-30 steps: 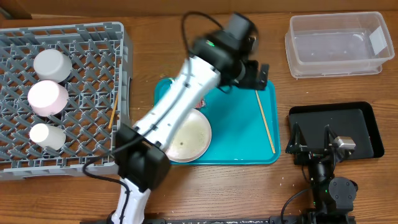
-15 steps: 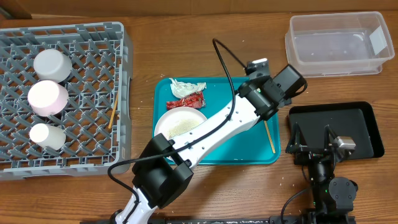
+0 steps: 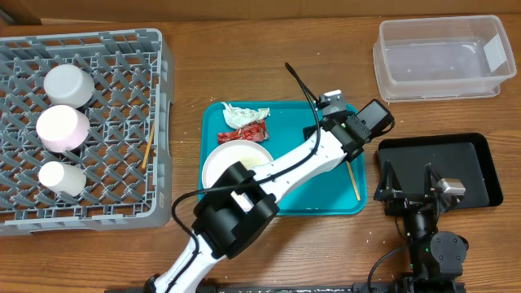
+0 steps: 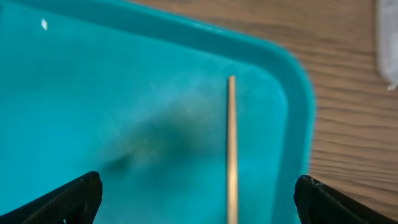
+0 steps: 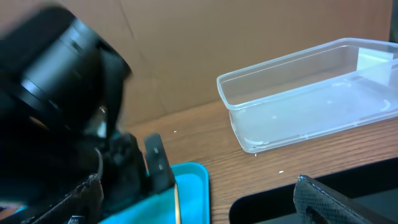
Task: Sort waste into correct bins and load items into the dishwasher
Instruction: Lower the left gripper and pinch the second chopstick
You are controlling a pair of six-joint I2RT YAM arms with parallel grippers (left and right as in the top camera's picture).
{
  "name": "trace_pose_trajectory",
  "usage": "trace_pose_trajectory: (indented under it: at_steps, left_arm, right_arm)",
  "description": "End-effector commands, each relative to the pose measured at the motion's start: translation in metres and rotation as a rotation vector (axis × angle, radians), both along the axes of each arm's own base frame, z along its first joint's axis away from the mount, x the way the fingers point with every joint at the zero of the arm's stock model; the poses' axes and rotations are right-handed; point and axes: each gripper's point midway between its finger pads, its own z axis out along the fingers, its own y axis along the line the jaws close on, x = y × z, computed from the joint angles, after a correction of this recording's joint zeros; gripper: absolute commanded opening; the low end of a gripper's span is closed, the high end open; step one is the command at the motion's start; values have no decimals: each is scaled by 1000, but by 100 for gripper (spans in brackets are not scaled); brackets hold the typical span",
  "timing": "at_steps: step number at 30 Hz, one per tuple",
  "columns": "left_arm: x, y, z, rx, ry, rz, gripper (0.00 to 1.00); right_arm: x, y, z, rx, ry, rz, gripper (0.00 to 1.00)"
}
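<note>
A thin wooden chopstick (image 3: 352, 177) (image 4: 231, 155) lies along the right side of the teal tray (image 3: 309, 191). My left gripper (image 3: 334, 137) (image 4: 199, 202) hangs open low over its upper end, one finger on each side and neither touching it. The white plate (image 3: 232, 159) with rice grains, the crumpled napkin (image 3: 244, 114) and the red wrapper (image 3: 242, 133) sit on the tray's left half. In the grey dish rack (image 3: 114, 98) stand two pale bowls (image 3: 67, 85) and a small cup (image 3: 61, 177). My right gripper (image 3: 409, 184) (image 5: 205, 214) is open and empty at the black tray (image 3: 472, 159).
A second chopstick (image 3: 148, 146) leans at the rack's right edge. The clear tub (image 3: 440, 57) (image 5: 311, 93) stands at the back right. My left arm stretches diagonally across the teal tray from the table's front. Wood table surrounds everything.
My left arm swung from the tray's upper middle to its right side and settled over the chopstick, uncovering plate, napkin and wrapper. The right arm stayed still.
</note>
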Motion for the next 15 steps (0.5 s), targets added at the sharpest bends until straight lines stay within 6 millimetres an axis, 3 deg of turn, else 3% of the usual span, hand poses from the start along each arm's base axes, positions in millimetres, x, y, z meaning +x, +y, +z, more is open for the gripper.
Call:
trace_pose_trajectory:
  at_steps: [1, 7, 15]
  left_arm:
    - [4, 7, -25, 75, 4, -19, 100]
    - [-2, 5, -38, 96, 35, -59, 100]
    - [-8, 1, -58, 94, 78, -74, 93]
  right_arm:
    - [0, -2, -2, -4, -3, -12, 100]
    - [0, -2, -2, -4, -3, -12, 100]
    - [0, -2, -2, -4, -3, -12, 100]
